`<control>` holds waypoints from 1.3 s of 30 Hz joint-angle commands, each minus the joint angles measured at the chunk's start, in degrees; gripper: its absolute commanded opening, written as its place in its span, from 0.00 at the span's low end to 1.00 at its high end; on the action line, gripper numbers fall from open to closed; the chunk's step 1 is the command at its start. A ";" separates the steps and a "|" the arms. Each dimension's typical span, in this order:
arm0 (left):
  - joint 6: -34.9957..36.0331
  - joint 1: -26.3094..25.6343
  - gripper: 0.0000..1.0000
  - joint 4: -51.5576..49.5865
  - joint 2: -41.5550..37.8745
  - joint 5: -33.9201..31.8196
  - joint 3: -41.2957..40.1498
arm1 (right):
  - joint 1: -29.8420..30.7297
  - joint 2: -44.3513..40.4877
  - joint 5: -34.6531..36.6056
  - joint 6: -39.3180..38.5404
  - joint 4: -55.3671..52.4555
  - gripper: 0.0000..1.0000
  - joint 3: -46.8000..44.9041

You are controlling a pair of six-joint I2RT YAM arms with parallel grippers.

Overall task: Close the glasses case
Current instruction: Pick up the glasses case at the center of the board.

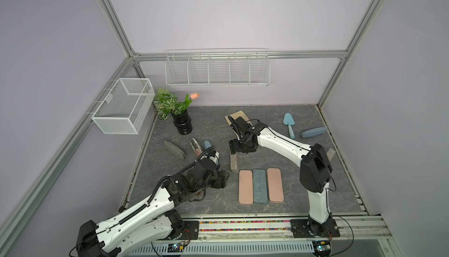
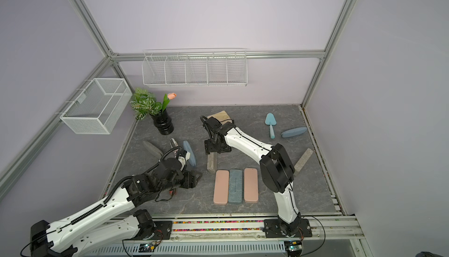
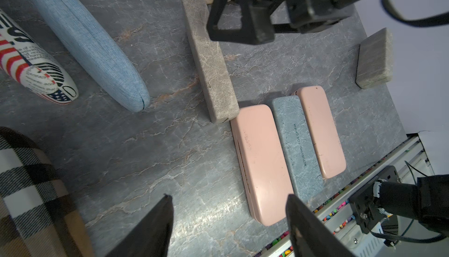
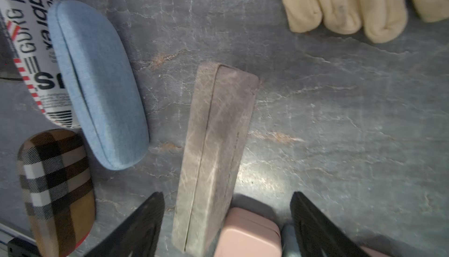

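Right gripper point(image 4: 226, 195) is hovering wide open over the grey case point(image 4: 213, 134), which is looking shut, maybe. Left gripper point(image 3: 228, 196) is gaping empty near it.

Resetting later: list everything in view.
pink cases: two, pink, front centre
blue-grey case: one, blue-grey, between them
grey box cases: two, grey, centre; right edge
blue oval cases: two, blue, left; far right
grey oval case: one, grey, left
printed case: one, white, left
plaid case: one, tan, left
trowel: one, blue, back right
glove: one, cream, back
plant: one, green, back left
wire baskets: two, white, walls
left gripper: black, open
right gripper: black, open
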 commanded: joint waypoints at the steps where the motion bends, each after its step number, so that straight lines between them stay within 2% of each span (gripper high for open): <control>1: 0.24 -0.09 0.74 -0.49 -0.29 -0.41 -0.73 | 0.72 3.42 -3.01 -1.38 -2.45 0.85 2.88; 8: 0.20 -0.14 0.74 -0.31 0.15 -0.15 -0.86 | 0.92 8.54 -4.58 -1.16 -2.41 0.85 5.28; 10: 0.19 -0.10 0.74 -0.31 0.40 -0.06 -0.84 | 0.92 9.17 -4.93 -1.03 -2.08 0.83 5.20; 11: 0.15 -0.11 0.74 -0.31 0.40 -0.08 -0.81 | 0.94 9.48 -5.15 -1.00 -1.88 0.78 5.12; 16: 0.20 -0.09 0.74 -0.31 0.40 -0.16 -0.86 | 0.72 9.56 -4.75 -0.55 -0.88 0.42 4.76; 18: 0.20 -0.09 0.74 -0.31 0.56 -0.15 -0.84 | 0.42 8.38 -4.31 -0.51 0.14 0.35 4.02; 22: 0.24 -0.12 0.74 -0.44 0.89 -0.19 -0.56 | -1.31 2.97 -3.52 -0.39 3.19 0.27 0.21; 30: 0.34 -0.10 0.74 -0.66 0.83 -0.41 -0.37 | -8.12 -16.06 0.92 -4.16 0.83 0.24 -12.10; 35: 0.36 -0.10 0.74 -0.67 0.60 -0.51 -0.40 | -12.72 -29.17 4.04 -6.82 -4.91 0.24 -19.92; 39: 0.38 -0.08 0.74 -0.66 0.60 -0.46 -0.38 | -14.02 -37.11 8.00 -6.22 -12.35 0.25 -26.29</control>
